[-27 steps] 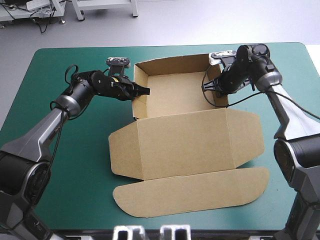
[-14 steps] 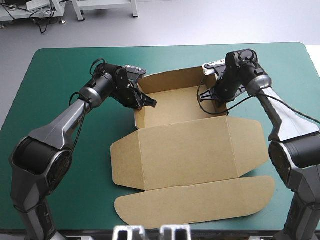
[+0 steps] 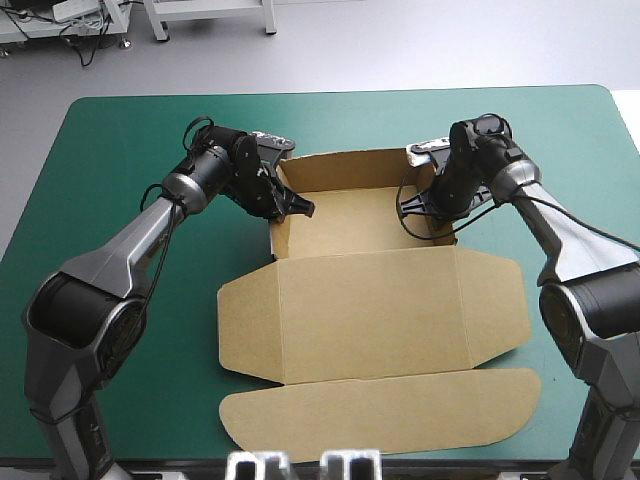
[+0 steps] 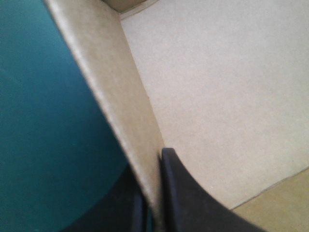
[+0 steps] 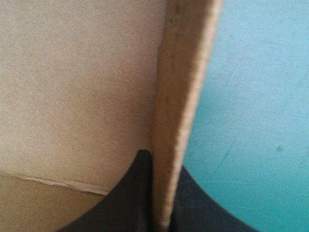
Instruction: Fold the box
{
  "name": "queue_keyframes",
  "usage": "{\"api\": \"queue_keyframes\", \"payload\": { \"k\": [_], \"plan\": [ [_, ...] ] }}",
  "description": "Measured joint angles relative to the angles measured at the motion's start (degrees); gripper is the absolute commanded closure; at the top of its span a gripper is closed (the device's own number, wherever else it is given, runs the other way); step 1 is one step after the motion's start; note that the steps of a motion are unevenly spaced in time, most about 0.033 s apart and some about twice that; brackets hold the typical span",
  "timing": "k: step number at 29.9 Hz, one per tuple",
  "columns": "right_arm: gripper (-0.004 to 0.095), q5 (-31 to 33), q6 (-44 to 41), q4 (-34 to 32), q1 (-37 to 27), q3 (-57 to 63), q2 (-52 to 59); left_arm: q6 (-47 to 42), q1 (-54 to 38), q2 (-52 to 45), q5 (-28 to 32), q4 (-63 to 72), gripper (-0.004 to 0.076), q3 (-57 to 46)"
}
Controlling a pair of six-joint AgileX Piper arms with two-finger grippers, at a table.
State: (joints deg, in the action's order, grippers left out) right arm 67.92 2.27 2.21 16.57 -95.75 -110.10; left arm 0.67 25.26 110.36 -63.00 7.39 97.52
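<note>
Teal-green table [image 3: 120, 130]: box [image 3: 360, 215] an open tray, lid [image 3: 370, 310] flat; left claw [image 3: 300, 208], right claw [image 3: 412, 205] pinch walls.

matt brown board box [image 3: 370, 300], smooth teal-green cover [image 3: 100, 130]

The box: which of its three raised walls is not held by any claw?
The far wall, standing free. The left claw clamps the left wall, and the right claw clamps the right wall.
</note>
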Motion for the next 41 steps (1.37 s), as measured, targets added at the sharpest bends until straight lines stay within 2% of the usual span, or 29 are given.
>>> {"api": "queue_keyframes", "payload": {
  "k": [4,11,14,18,26,41],
  "plan": [
    [0.0804,1.26,0.98,1.39,0.0,0.19,0.0,0.72,0.31,0.0,-2.18,-1.88,0.0664,0.04],
    [0.0308,2.07,4.82,2.84,0.34,0.27,0.0,3.4,0.64,0.28,-4.22,-2.89,0.0425,0.85],
    [0.0167,2.07,5.02,3.41,0.59,0.32,0.0,4.33,0.91,0.68,-5.94,-2.89,0.0337,1.05],
    [0.0148,2.07,5.02,3.09,0.59,0.32,-0.05,4.53,1.02,0.88,-7.04,-3.3,0.0287,1.05],
    [0.0148,2.48,4.54,2.59,0.59,-3.48,0.08,3.44,1.02,0.88,-7.29,-2.64,0.0286,1.57],
    [0.0148,2.73,4.38,0.38,0.27,-4.74,4.74,3.44,1.02,0.88,-7.9,-6.7,0.0286,11.76]
  ]
}}
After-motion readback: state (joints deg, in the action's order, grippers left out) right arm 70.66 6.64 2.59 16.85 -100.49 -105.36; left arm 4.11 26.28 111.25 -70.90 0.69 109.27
